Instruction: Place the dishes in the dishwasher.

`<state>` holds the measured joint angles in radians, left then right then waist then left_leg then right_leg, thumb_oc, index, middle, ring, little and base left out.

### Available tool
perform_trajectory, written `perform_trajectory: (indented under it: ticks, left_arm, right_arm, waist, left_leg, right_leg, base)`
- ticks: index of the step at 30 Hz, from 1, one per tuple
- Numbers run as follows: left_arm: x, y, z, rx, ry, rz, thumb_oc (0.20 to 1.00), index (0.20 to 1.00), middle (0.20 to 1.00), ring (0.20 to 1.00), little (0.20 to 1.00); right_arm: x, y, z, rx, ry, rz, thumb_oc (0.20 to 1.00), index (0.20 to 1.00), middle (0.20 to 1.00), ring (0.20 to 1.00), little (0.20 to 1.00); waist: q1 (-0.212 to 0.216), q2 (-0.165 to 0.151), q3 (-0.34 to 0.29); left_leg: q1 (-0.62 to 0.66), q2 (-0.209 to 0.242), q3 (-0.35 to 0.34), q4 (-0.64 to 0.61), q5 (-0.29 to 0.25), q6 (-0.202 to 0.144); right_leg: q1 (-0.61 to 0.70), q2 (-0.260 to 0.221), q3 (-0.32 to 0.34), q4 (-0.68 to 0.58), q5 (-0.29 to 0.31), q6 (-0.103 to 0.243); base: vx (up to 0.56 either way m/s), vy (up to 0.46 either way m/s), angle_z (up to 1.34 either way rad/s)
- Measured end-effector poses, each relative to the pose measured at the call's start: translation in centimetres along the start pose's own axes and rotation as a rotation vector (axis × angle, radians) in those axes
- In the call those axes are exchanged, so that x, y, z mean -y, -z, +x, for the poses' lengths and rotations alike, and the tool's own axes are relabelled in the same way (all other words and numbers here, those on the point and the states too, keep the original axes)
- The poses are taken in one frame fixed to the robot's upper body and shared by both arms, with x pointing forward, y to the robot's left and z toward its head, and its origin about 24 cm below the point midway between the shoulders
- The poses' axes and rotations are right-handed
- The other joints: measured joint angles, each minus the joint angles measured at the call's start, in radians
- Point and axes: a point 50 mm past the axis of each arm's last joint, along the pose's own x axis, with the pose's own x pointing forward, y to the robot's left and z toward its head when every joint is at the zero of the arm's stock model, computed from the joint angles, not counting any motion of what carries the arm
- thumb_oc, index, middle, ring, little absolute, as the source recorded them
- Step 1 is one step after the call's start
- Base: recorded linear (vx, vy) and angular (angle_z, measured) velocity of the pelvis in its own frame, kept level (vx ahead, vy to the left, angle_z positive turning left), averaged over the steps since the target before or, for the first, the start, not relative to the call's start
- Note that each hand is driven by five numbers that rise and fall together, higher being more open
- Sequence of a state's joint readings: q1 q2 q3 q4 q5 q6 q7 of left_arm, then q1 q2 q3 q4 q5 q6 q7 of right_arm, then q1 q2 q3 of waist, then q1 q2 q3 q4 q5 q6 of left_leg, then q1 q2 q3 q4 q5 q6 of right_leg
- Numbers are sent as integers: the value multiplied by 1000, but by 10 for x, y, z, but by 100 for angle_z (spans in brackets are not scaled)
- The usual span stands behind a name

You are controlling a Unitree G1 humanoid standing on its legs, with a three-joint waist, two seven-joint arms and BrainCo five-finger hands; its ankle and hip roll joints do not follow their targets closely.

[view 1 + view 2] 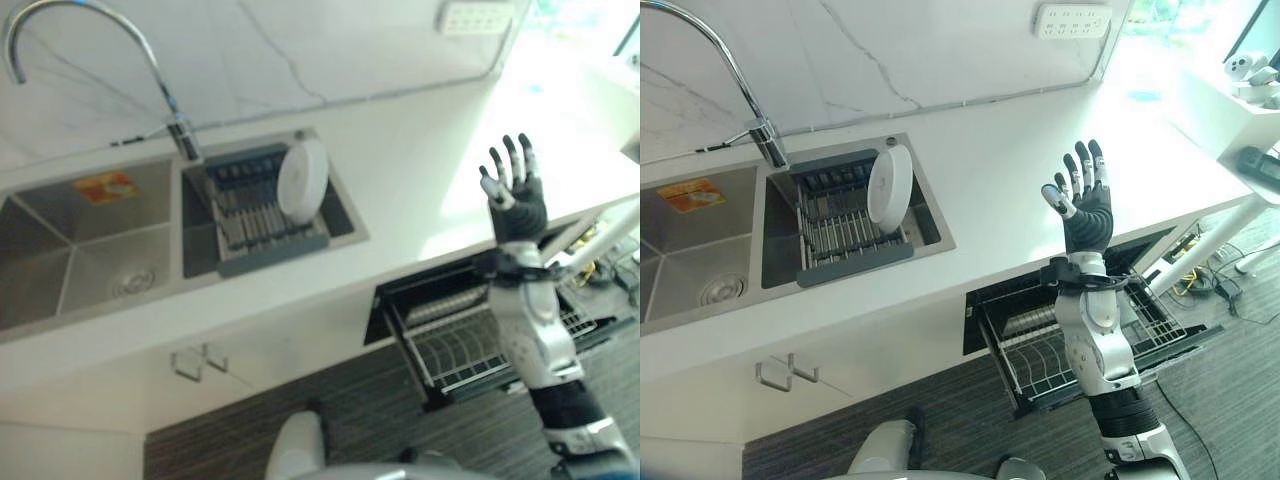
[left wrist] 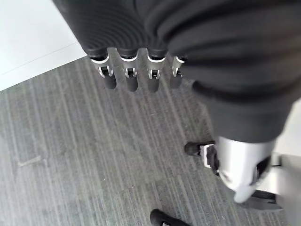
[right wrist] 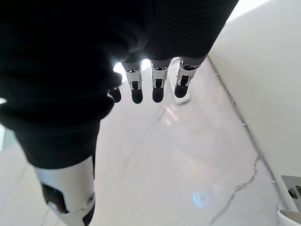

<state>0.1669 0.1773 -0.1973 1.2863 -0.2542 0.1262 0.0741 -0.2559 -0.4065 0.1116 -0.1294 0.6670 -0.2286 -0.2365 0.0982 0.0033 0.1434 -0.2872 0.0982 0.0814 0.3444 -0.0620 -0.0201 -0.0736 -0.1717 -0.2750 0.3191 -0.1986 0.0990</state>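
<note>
Right hand [image 1: 1087,205] raised above the counter edge, fingers straight and spread, holding nothing. Left hand [image 2: 136,70] hangs over grey floor [image 2: 70,155], fingers relaxed, empty. Counter [image 1: 1010,160] w/ sink [image 1: 700,250] at 9 o'clock; dishwasher rack [image 1: 1040,360] pulled out at 5 o'clock. White plate [image 1: 888,183] stands upright in drying rack [image 1: 845,235], approx 10 o'clock of right hand.

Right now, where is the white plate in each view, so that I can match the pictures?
Left eye view: white plate on edge in the drying rack, upper middle.
Right eye view: white plate, left of middle.
Left wrist view: left hand over grey floor.
Right wrist view: right hand before veined white surface.
Shared landmark: the faucet, beside the rack.
</note>
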Motion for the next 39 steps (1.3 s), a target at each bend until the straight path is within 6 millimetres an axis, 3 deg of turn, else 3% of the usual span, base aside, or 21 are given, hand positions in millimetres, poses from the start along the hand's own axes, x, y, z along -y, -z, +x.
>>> perform_trajectory:
  ticks: [5, 11, 13, 16, 20, 22, 25, 27, 29, 32, 39]
  left_arm:
    - [-13, -10, 0, 22, -12, -14, 1000, 1000, 1000, 1000, 1000]
    - [-15, -10, 0, 15, 2, -78, 1000, 1000, 1000, 1000, 1000]
    - [-16, -8, 0, 6, 1, -78, 1000, 1000, 1000, 1000, 1000]
    - [-18, -5, 0, -14, -2, -71, 1000, 1000, 1000, 1000, 1000]
    - [-29, -5, 0, -15, -27, -64, 1000, 1000, 1000, 1000, 1000]
    - [-43, -11, -1, 26, -89, 42, 1000, 1000, 1000, 1000, 1000]
    - [-57, -40, -6, 158, -168, 336, 1000, 1000, 1000, 1000, 1000]
    - [-63, -54, -8, 195, -208, 356, 1000, 1000, 1000, 1000, 1000]
    - [-63, -56, -9, 206, -219, 377, 1000, 1000, 1000, 1000, 1000]
    - [-63, -55, -8, 205, -219, 379, 1000, 1000, 1000, 1000, 1000]
    - [-61, -58, -9, 234, -211, 382, 1000, 1000, 1000, 1000, 1000]
  right_arm:
    - [-2, 3, 5, -74, -95, -48, 1000, 1000, 1000, 1000, 1000]
    - [2, 30, 15, -221, -104, -83, 1000, 1000, 1000, 1000, 1000]
    - [0, 30, 17, -217, -111, -75, 1000, 1000, 1000, 1000, 1000]
    - [-7, 34, 30, -231, -101, -38, 1000, 1000, 1000, 1000, 1000]
    - [-6, 38, 41, -242, -70, -49, 1000, 1000, 1000, 1000, 1000]
    - [-7, 36, 46, -233, -51, -55, 1000, 1000, 1000, 1000, 1000]
    - [-13, 34, 64, -223, -32, -88, 1000, 1000, 1000, 1000, 1000]
    - [-7, 39, 69, -245, -1, -113, 1000, 1000, 1000, 1000, 1000]
    - [14, 53, 69, -312, 96, -146, 1000, 1000, 1000, 1000, 1000]
    - [35, 59, 66, -342, 187, -123, 1000, 1000, 1000, 1000, 1000]
    - [33, 49, 74, -294, 180, -115, 1000, 1000, 1000, 1000, 1000]
  waist:
    - [7, -50, -38]
    - [40, -58, -41]
    - [75, -57, -40]
    - [85, -57, -39]
    - [112, -64, -35]
    - [115, -76, -25]
    - [132, -64, 10]
    - [156, -61, 26]
    - [163, -67, 43]
    - [174, -56, 68]
    - [179, -33, 85]
  left_leg:
    - [12, -23, 7, -18, 4, 6]
    - [11, -40, -19, -9, -12, 4]
    - [7, -47, -27, -5, -14, 6]
    - [5, -64, -45, 9, -24, 19]
    - [-12, -92, -70, 27, -34, 34]
    - [-9, -113, -93, 29, -36, 37]
    - [-27, -121, -100, 47, -40, 47]
    - [-36, -121, -101, 56, -41, 48]
    - [-45, -129, -113, 60, -40, 48]
    - [-61, -135, -131, 65, -39, 47]
    - [-65, -143, -135, 62, -32, 38]
  right_leg:
    - [6, -28, -13, 13, -7, 18]
    - [35, -34, -44, -6, -15, 19]
    - [43, -38, -55, -5, -18, 21]
    - [67, -51, -80, -4, -26, 28]
    - [79, -66, -107, -4, -23, 36]
    - [91, -80, -119, -3, -22, 36]
    - [91, -82, -121, -4, -23, 38]
    - [91, -83, -124, -4, -23, 38]
    - [87, -83, -127, -6, -22, 39]
    - [84, -80, -128, -14, -22, 39]
    - [87, -79, -139, -23, -22, 40]
  base:
    - [91, -18, 9]
    - [98, -1, 15]
    - [110, 36, 21]
    - [97, 30, 25]
    - [90, 4, 26]
    - [61, 12, 36]
    - [57, 3, 16]
    - [25, -15, 11]
    - [15, -27, 14]
    - [15, -25, 18]
    - [-2, 6, 3]
